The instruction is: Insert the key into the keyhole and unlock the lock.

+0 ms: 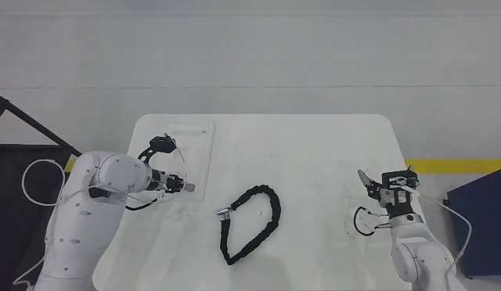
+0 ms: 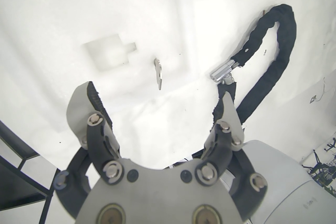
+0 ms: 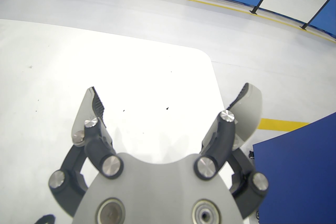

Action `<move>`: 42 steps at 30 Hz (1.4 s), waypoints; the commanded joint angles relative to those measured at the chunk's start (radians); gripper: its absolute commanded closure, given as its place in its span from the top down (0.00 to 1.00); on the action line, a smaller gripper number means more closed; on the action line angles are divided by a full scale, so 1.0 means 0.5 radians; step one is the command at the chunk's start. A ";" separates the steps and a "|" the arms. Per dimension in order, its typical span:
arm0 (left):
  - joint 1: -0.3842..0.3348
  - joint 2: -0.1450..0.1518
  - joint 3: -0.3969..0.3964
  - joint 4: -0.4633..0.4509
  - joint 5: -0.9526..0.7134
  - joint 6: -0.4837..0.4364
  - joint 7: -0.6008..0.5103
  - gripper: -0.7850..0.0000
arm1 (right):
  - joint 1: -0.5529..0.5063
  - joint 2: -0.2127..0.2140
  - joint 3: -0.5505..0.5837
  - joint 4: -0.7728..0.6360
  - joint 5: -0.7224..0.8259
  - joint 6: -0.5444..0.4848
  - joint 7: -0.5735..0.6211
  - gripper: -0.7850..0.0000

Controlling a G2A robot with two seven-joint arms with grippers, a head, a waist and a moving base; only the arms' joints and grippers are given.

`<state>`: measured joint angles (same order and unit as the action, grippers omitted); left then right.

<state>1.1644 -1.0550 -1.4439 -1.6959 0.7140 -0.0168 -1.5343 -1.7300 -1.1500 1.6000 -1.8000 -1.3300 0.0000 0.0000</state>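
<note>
A small silver key [image 2: 158, 72] stands upright in a white foam tray [image 2: 39, 51]. My left gripper [image 2: 157, 93] hangs open just short of the key, one finger on each side of its line. The lock is a black-sleeved chain [image 2: 286, 43] bent into a loop, with a shiny metal cylinder [image 2: 221, 71] at its end, a short way beyond the key. In the top view the chain [image 1: 270, 213] lies mid-table and the left gripper [image 1: 178, 166] is over the tray's near edge. My right gripper [image 1: 387, 180] stands open and empty near the table's right edge [image 3: 168, 92].
The foam tray [image 1: 200, 134] at the table's back left has square recesses [image 2: 105, 54]. A black frame [image 1: 31, 127] stands off the table's left side, and a dark blue box [image 1: 477, 205] off its right. Bare white tabletop [image 3: 78, 64] spreads between chain and right gripper.
</note>
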 commanded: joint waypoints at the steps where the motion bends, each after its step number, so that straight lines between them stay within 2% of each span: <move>1: -0.011 0.002 0.026 0.004 0.000 -0.008 -0.002 0.54 | 0.000 0.000 0.000 0.000 0.000 0.000 0.000 1.00; 4: -0.020 0.007 0.065 0.016 0.027 -0.054 0.006 0.56 | 0.000 0.000 0.000 0.000 0.000 0.000 0.000 1.00; 7: -0.042 0.010 0.096 0.058 0.035 -0.062 0.014 0.47 | 0.000 0.000 0.000 0.000 0.000 0.000 0.000 1.00; 11: -0.070 0.014 0.140 0.113 0.078 -0.094 0.042 0.47 | 0.000 0.000 0.000 0.000 0.000 0.000 0.000 1.00; 16: -0.112 0.017 0.166 0.180 0.054 -0.081 0.055 0.43 | 0.000 0.000 0.000 0.000 0.000 0.000 0.000 1.00; 20: -0.127 0.021 0.182 0.173 0.007 -0.084 0.033 0.42 | 0.000 0.000 0.000 0.000 0.000 0.000 0.000 1.00; 28: -0.122 0.034 0.222 0.159 0.031 -0.106 0.058 0.31 | 0.000 0.000 0.000 0.000 0.000 0.000 0.000 1.00; 36: -0.130 0.044 0.257 0.188 0.065 -0.106 0.096 0.29 | 0.000 0.000 0.000 0.000 0.000 0.000 0.000 1.00; 40: -0.147 0.046 0.281 0.199 0.053 -0.106 0.099 0.21 | 0.000 0.000 0.000 0.000 0.000 0.000 0.000 1.00; 42: -0.156 0.048 0.297 0.203 0.064 -0.115 0.104 0.12 | 0.000 0.000 0.000 0.000 0.000 0.000 0.000 1.00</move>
<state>1.0884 -1.0315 -1.2995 -1.5958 0.7423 -0.0723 -1.4839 -1.7300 -1.1500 1.6000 -1.8000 -1.3300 0.0000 0.0000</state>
